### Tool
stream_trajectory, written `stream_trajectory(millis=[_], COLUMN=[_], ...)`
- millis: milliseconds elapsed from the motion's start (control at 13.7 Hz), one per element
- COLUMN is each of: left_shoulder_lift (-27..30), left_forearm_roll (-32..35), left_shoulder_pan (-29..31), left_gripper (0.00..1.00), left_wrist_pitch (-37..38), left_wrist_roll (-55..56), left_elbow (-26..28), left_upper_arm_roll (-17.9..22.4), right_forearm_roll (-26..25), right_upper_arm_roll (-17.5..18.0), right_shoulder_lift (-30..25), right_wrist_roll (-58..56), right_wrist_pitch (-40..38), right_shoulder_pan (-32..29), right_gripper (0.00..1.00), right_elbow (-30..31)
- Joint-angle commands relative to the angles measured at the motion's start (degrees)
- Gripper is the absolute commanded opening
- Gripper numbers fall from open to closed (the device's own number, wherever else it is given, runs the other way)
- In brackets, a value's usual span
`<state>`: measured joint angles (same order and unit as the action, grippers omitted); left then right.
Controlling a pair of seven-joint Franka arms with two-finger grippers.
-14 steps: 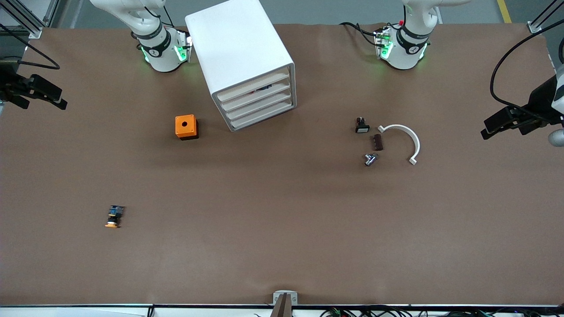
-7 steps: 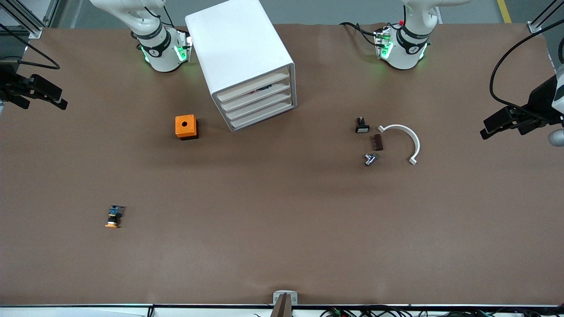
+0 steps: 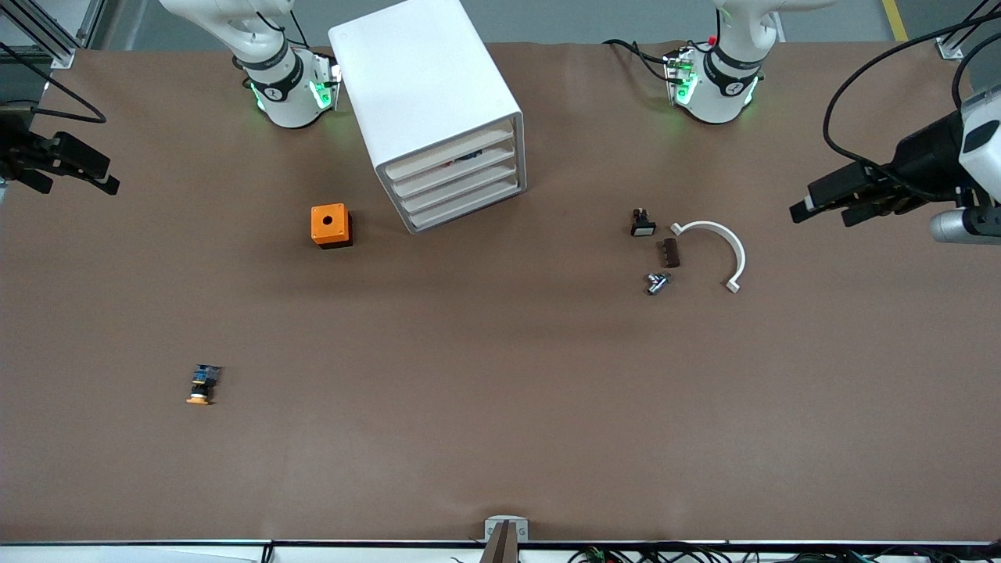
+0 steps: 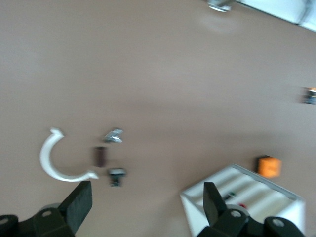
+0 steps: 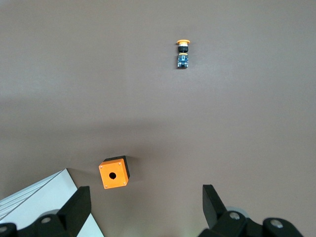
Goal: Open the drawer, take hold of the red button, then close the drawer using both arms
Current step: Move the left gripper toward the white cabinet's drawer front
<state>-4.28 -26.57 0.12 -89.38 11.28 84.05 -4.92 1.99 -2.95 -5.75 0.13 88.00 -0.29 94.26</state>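
The left gripper (image 3: 817,205) hung over the bench (image 3: 500,407) at the left arm's end, fingers (image 4: 79,205) spread and empty. The right gripper (image 3: 98,176) hung over the right arm's end, fingers (image 5: 76,205) likewise released. The cabinet (image 3: 426,102) stood between the two bases, well apart from both sets of fingers, all four drawers shut. In the top drawer (image 3: 446,156), a speck of red, perhaps the button (image 3: 448,164), showed through the slot.
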Motion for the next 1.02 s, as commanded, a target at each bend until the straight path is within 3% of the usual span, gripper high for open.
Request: stream_trajectory(millis=[0, 219, 365, 950], left_shoulder_lift=[-0.90, -4.50, -7.74, -21.46], left_forearm_roll=[-7.50, -14.63, -14.82, -14.82], left_shoulder_pan=[-0.47, -1.34, -4.75, -18.56], left_gripper=[0.99, 0.99, 0.99, 0.99], left_wrist_pitch=[0.88, 0.79, -0.52, -10.27], left_wrist_roll=[4.95, 14.44, 20.59, 51.60], left_elbow=[-0.38, -0.38, -0.64, -5.65], left_upper_arm_roll=[-2.01, -5.43, -7.81, -7.73], right_forearm_roll=[0.65, 0.56, 0.56, 0.56], right_upper_arm_roll=[-0.04, -0.04, -0.04, -0.04], right_shoulder_lift=[-1.37, -1.37, -1.37, -1.37], right_wrist_roll=[0.84, 0.84, 0.84, 0.84], right_wrist_pitch=[-0.02, -0.11, -0.02, -0.11], right_shoulder_pan=[0.02, 0.02, 0.02, 0.11], right_gripper=[1.00, 1.00, 1.00, 1.00], right_elbow=[1.27, 1.27, 1.27, 1.18])
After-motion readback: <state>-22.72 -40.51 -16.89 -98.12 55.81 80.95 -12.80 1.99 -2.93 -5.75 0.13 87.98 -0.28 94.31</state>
